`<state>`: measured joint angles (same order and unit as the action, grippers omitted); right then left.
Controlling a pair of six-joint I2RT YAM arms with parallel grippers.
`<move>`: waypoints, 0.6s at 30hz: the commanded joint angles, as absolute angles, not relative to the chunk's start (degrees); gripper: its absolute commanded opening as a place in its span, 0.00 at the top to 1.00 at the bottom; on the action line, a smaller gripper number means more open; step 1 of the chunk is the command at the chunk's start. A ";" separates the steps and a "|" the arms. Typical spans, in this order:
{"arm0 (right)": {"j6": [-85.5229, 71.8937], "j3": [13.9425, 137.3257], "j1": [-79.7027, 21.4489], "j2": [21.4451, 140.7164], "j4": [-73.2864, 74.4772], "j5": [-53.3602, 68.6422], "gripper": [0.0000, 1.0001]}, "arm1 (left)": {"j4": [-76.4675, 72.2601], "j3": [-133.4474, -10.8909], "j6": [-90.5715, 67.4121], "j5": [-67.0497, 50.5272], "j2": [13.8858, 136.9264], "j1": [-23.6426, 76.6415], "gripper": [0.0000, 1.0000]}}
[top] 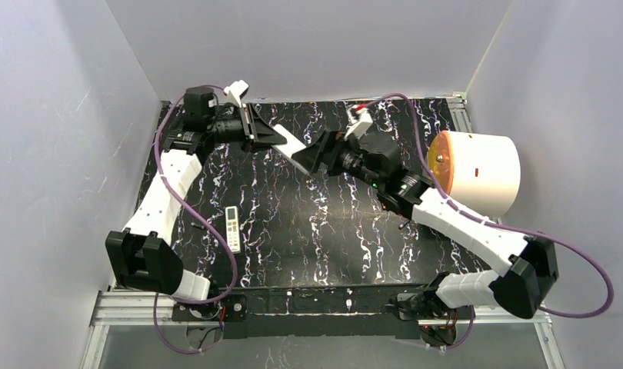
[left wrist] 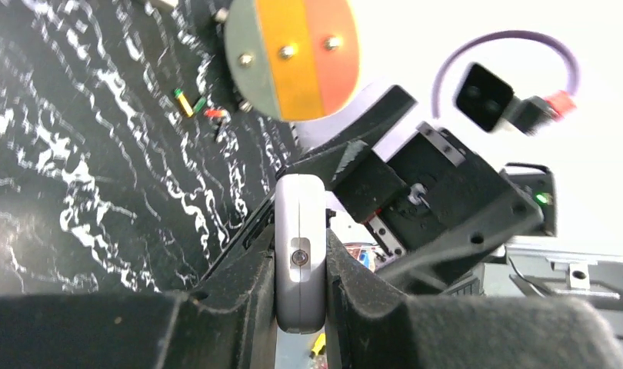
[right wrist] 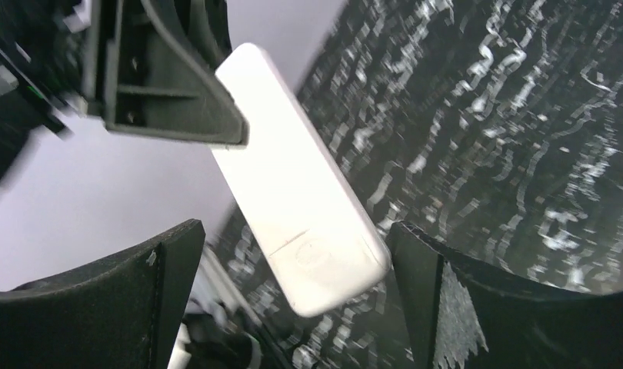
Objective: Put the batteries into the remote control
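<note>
1. Remote control [top: 293,150] is clamped by the left gripper's [top: 274,136] closed fingers, held off the table [top: 331,231].
2. Right gripper [top: 307,160] gapes wide, a finger either side of the remote's free end, gripping nothing.
3. Batteries [left wrist: 187,104] lie on the table, well beyond both grippers.

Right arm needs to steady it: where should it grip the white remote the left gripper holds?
Probably the free rounded end of the white remote, pinched across its long edges, the right gripper coming end-on: the left gripper covers the other end.
</note>
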<state>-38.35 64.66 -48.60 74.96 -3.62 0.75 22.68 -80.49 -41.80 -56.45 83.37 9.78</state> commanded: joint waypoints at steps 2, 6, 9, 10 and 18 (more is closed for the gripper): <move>-63.21 57.09 -45.49 72.27 -25.50 -0.59 0.04 | -1.97 -77.40 -57.89 -65.21 78.26 7.04 1.00; -66.33 58.48 -45.09 74.94 -30.07 6.05 0.19 | -3.70 -77.51 -59.74 -65.57 78.06 6.68 1.00; -67.50 58.83 -45.05 75.92 -31.60 8.42 0.33 | -3.78 -77.68 -60.23 -65.68 77.95 6.61 1.00; -68.08 57.99 -45.04 75.83 -32.81 8.65 0.36 | -3.78 -77.81 -60.35 -65.73 77.96 6.53 1.00; -72.69 53.14 -42.94 75.56 -40.95 10.82 0.43 | -3.78 -78.27 -61.86 -67.66 78.33 5.82 1.00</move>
<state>-69.76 54.33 -44.34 76.12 -33.54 8.47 -1.76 -77.87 -59.70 -63.81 80.05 6.46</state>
